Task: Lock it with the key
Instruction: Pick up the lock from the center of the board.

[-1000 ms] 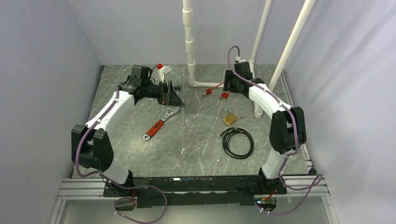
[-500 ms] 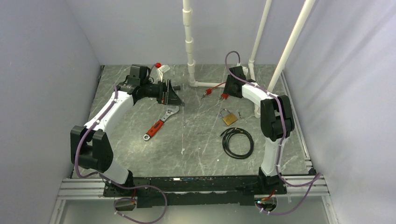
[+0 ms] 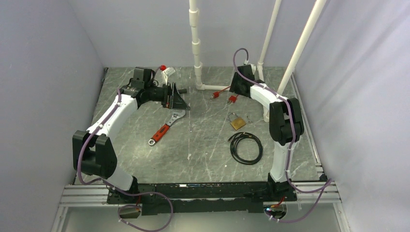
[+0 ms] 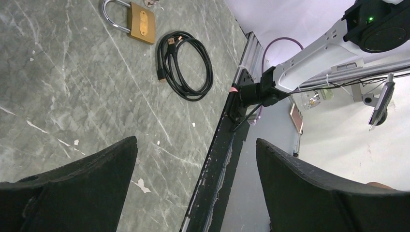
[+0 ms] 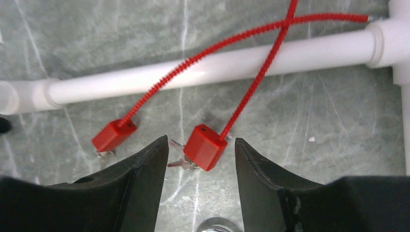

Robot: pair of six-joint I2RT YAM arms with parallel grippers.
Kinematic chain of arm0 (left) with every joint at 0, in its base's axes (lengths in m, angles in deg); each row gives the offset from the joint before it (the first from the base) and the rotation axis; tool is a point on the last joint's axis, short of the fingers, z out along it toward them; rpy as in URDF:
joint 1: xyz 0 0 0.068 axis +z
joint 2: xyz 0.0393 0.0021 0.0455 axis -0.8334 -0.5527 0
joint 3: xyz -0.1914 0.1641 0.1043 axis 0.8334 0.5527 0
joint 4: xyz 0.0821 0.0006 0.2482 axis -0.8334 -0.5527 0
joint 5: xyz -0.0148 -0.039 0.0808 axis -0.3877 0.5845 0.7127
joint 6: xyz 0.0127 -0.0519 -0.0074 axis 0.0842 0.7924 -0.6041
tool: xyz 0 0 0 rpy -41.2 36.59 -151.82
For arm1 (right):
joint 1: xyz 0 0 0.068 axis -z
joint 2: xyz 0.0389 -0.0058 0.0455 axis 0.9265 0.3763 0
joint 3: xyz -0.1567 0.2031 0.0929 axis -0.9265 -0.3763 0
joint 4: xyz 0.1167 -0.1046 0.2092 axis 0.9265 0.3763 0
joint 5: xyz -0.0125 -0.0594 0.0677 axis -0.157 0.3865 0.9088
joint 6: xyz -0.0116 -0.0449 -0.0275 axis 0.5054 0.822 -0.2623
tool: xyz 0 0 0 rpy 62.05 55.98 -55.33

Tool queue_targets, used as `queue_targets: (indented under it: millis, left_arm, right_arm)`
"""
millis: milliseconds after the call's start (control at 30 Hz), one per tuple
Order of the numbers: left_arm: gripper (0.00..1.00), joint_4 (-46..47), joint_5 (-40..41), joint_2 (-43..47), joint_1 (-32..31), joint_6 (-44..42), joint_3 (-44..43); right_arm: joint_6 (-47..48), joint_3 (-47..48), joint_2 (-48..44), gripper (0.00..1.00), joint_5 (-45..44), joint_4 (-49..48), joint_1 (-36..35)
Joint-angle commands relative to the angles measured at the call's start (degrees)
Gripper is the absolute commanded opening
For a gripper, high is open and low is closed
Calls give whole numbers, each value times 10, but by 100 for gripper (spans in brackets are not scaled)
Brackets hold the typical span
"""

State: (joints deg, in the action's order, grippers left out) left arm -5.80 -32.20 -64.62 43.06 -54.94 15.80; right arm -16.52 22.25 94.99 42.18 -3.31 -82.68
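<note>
— What is the left gripper [image 3: 180, 99] doing?
— It is hanging wide open toward the bench's [image 3: 203, 154] far left corner, holding nothing.
— And the key [image 5: 180, 163]?
— It is lying by the far edge. The right gripper [image 5: 200, 142] is straddling its red tag [image 5: 205, 147], fingers half-spread and not pinching. The padlock [image 3: 237, 122] is lying closer to the right edge.

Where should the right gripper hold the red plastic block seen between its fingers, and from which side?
I would grip the red plastic block across its flat sides, coming straight down: it lies low on the grey table, and the thin metal key beside it offers little to pinch.
</note>
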Motion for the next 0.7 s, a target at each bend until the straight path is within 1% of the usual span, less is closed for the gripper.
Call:
queue_targets:
  millis: [0, 133, 333, 667]
  left_arm:
    - [96, 17, -21, 11, 4, -5, 3]
    - [96, 18, -19, 12, 5, -5, 7]
    - [96, 20, -21, 15, 10, -5, 13]
    - [96, 20, -25, 14, 19, -6, 15]
  right_arm:
    - [-7, 61, -3, 55, -8, -31, -1]
    - [-16, 97, 27, 56, -19, -20, 0]
    - [-37, 121, 55, 57, -18, -19, 0]
    - [-62, 130, 78, 57, -22, -25, 2]
